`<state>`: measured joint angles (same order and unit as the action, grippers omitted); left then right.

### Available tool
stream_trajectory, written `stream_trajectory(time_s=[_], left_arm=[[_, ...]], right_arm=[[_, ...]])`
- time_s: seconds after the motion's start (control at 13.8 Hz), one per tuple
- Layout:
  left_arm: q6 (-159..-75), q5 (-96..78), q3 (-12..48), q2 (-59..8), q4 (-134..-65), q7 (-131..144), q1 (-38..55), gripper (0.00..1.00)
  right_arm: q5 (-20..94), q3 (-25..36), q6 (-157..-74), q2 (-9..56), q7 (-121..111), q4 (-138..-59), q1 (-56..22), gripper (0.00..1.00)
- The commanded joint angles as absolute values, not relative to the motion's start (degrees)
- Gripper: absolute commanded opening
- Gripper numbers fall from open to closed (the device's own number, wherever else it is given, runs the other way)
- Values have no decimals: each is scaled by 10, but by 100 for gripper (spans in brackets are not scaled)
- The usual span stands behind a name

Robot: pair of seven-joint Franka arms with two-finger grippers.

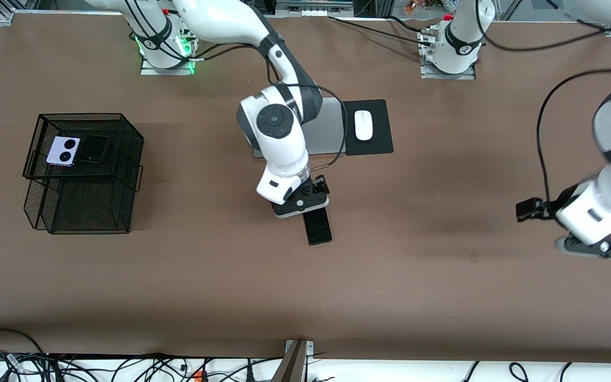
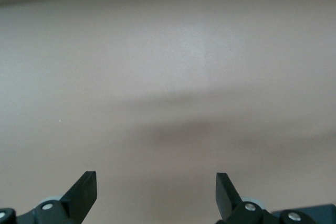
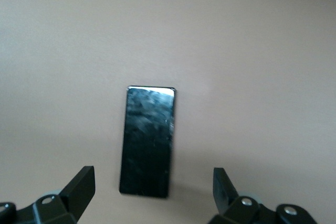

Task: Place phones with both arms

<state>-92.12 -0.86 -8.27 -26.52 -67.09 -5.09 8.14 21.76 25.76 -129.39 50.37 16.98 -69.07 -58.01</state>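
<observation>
Three phones are present. A small squarish lilac phone (image 1: 63,150) with two black circles and a small squarish black phone (image 1: 94,148) lie side by side, touching or nearly so, on the top tier of a black wire-mesh basket (image 1: 125,175) toward the right arm's end of the table (image 1: 422,276). The third, a long slim black phone (image 1: 319,227), lies flat on the bare table near the middle, nearer to the front camera than the silver laptop (image 1: 326,132).

One white mouse (image 1: 363,125) rests on one black mouse pad (image 1: 377,139), just beside the laptop toward the left arm's end.

Two arms are present. The right gripper (image 1: 305,204) hangs over the end of the long black phone that lies farther from the front camera. In the right wrist view its jaws are spread wide, with the long phone (image 3: 147,141) lying on the table between the two fingertips (image 3: 81,183) and touching neither. It holds nothing.

The left gripper (image 2: 156,192) moves over bare table at the left arm's end, well apart from every phone. Its jaws are likewise spread wide, with only table surface between them, and it holds nothing.
</observation>
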Motion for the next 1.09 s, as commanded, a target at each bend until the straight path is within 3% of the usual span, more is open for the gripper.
stream_trajectory(time_s=[0.0,0.29,0.65,1.01], left_arm=[[-922,-11,-68,-157,-770,-61,80,100],[-853,-1,-62,-125,-766,-58,83,100],[-852,13,-44,-89,-779,-52,88,100],[-859,9,-31,-48,-838,-54,88,100]], right_arm=[[228,250,-1344,545,186,-663,-570,99],[224,230,-1398,584,188,-662,-570,99],[220,229,-1417,608,189,-664,-578,99],[205,229,-1437,618,191,-672,-586,99]])
